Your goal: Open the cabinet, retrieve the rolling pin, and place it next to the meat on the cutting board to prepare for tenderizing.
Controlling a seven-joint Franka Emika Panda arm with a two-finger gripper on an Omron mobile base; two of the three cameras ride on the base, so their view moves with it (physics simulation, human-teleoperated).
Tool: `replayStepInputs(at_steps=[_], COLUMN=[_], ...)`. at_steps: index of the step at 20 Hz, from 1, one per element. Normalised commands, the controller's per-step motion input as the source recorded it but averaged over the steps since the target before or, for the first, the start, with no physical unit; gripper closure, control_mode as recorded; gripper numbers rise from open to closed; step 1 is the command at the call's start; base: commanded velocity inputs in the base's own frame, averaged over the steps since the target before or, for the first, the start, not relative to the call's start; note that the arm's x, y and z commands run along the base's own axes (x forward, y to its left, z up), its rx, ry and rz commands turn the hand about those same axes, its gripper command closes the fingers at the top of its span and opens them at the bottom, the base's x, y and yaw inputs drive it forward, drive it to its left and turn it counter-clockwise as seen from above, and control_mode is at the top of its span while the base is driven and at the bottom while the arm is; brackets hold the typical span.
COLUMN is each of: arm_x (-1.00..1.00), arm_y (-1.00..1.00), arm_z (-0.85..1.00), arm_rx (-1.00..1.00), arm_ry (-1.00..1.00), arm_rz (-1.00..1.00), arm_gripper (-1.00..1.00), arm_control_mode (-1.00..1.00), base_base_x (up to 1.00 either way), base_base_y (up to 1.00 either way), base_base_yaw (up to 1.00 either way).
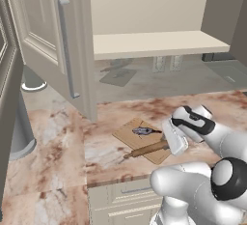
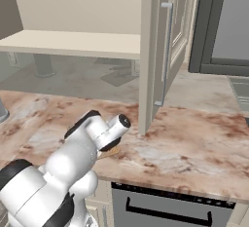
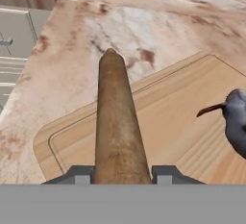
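End effector point(image 3: 120, 172) was clamped on the pin point(image 3: 117, 122), fingers point(image 3: 79, 174) tight against its near end. Pin's long axis ran straight out from the hand, low over the board point(image 1: 144, 137) and crossing its near edge, far handle past the edge over the tabletop point(image 1: 58, 142). Meat point(image 3: 236, 119) lay on the board, off to one side of the pin, apart from it (tail end pointing toward the pin). Cabinet point(image 1: 154, 43) stood open. Judged: lower and release alongside the meat.
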Motion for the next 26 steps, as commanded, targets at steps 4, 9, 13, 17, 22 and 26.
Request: replayStepInputs(at_steps=[4, 9, 13, 17, 22, 26], arm_x=[0.05, 0.0, -0.03, 0.0, 0.0, 0.0], arm_y=[0.0, 0.0, 0.01, 0.18, 0.29, 0.34], arm_z=[-0.05, 0.0, 0.06, 0.24, 0.41, 0.48], arm_rx=[0.0, 0.0, 0.0, 0.0, 0.0, -0.01], arm_ry=[-0.01, -0.08, -0.1, -0.08, -0.08, -0.1], arm_rz=[0.06, 0.03, 0.02, 0.01, 0.01, 0.0], arm_gripper=[-1.0, -1.0, -1.0, -1.0, -1.0, -1.0], arm_control_mode=[-1.0, -1.0, -1.0, -1.0, -1.0, -1.0], base_base_x=[0.0, 0.0, 0.0, 0.0, 0.0, 0.0], base_base_y=[0.0, 0.0, 0.0, 0.0, 0.0, 0.0], base_base_yaw=[0.0, 0.0, 0.0, 0.0, 0.0, 0.0])
